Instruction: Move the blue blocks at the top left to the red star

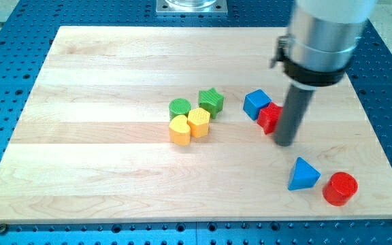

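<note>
Just right of the red star [269, 117], touching the blue cube [256, 103], my tip [285, 141] rests, clawless.

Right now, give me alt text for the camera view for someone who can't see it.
My tip rests on a wooden board, right of a red star touching a blue cube. Green and yellow blocks cluster mid-board; a blue pyramid and red cylinder sit lower right.

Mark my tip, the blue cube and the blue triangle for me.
my tip [285, 142]: camera view, rod's lower end.
blue cube [256, 103]: camera view, top face.
blue triangle [303, 175]: camera view, sloped face.
</note>
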